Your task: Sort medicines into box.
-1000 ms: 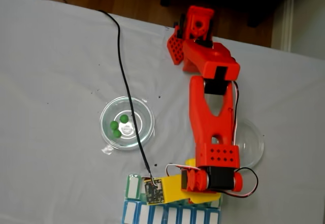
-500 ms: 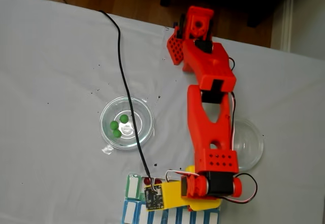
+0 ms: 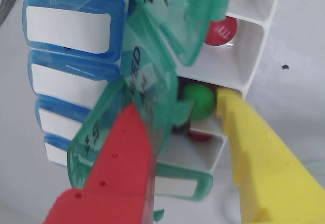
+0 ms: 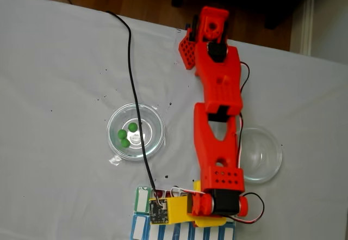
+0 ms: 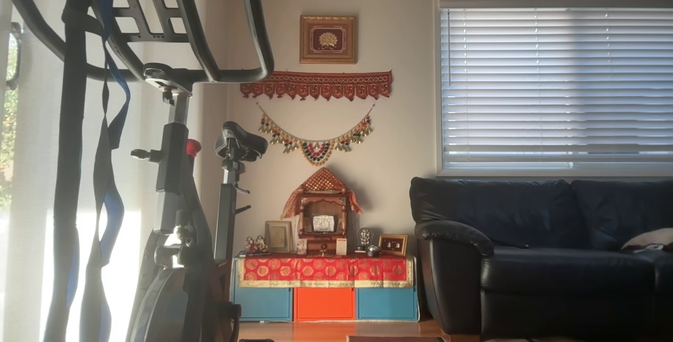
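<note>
Hand (image 3: 190, 107), red finger and yellow finger apart, poised over open white compartment of rectangular green-lidded pill organizer (image 3: 244, 56). Small round green pill (image 3: 199, 101) between fingertips, contact unclear. Dark red pill (image 3: 221, 31) in next compartment. Fixed view: organizer cut off at bottom edge; three green pills in left clear glass dish (image 4: 151, 121) on counter.

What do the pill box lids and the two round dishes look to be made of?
Pill box lids: probably glossy translucent green plastic; light passes through and the day letters are printed on. Dishes: clear glass or clear plastic, since the white cloth shows through; which one cannot be told.
</note>
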Tool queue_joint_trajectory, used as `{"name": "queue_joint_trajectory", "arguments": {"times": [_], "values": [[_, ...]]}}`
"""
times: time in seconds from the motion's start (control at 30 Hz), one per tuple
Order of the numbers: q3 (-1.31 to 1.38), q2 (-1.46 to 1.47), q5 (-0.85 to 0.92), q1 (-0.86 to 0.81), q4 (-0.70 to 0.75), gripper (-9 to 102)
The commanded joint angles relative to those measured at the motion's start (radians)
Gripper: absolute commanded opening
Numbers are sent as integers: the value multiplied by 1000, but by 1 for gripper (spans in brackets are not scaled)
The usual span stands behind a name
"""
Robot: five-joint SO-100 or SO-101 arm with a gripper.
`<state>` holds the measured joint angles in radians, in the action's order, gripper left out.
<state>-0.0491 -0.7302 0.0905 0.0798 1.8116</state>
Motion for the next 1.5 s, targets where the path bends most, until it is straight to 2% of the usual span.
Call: {"name": "queue_joint_trajectory", "arguments": {"times": [0.0, 0.37, 0.43, 0.63, 1.1, 1.47], "values": [[422, 87, -29, 15, 97, 1], [215, -43, -37, 20, 98, 4], [158, -81, -26, 18, 98, 16], [6, -176, -2, 20, 98, 26], [-155, -281, 32, 21, 97, 33], [-282, -377, 51, 21, 97, 32]]}}
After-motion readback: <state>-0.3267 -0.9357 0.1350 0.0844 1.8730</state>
